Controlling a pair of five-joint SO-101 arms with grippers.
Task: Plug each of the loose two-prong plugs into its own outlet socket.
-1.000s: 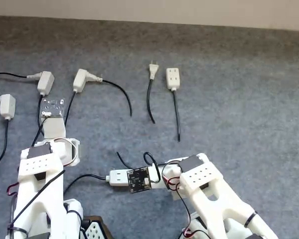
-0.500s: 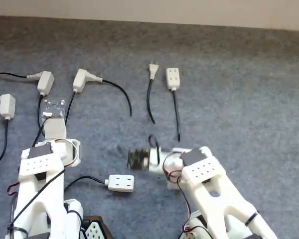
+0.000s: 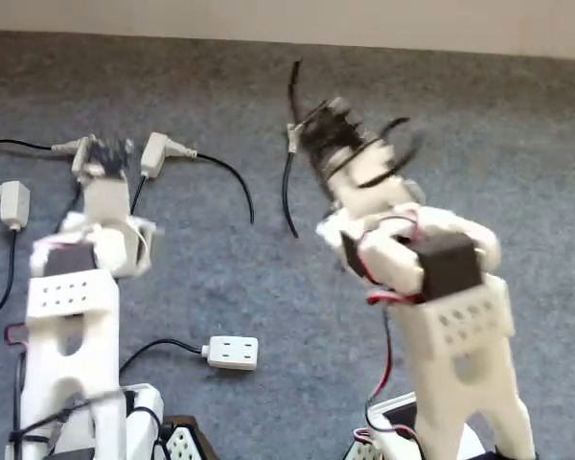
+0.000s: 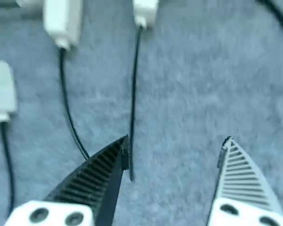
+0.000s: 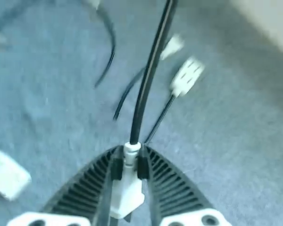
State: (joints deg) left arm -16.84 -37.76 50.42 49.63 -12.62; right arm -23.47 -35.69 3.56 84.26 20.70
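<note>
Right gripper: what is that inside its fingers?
A white plug, clamped between the right gripper's fingers, its black cord running out ahead. Its prongs are covered, so unseen.

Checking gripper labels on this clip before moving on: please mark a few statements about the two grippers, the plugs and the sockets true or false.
1. The right gripper is shut on a white plug with a black cord. True.
2. The left gripper grips a black cable. False: it is open and holds nothing.
3. A white outlet socket lies on the grey carpet between the two arms. True.
4. The white plug is seated in a socket. False: it sits in the right gripper, plugged into nothing.
</note>
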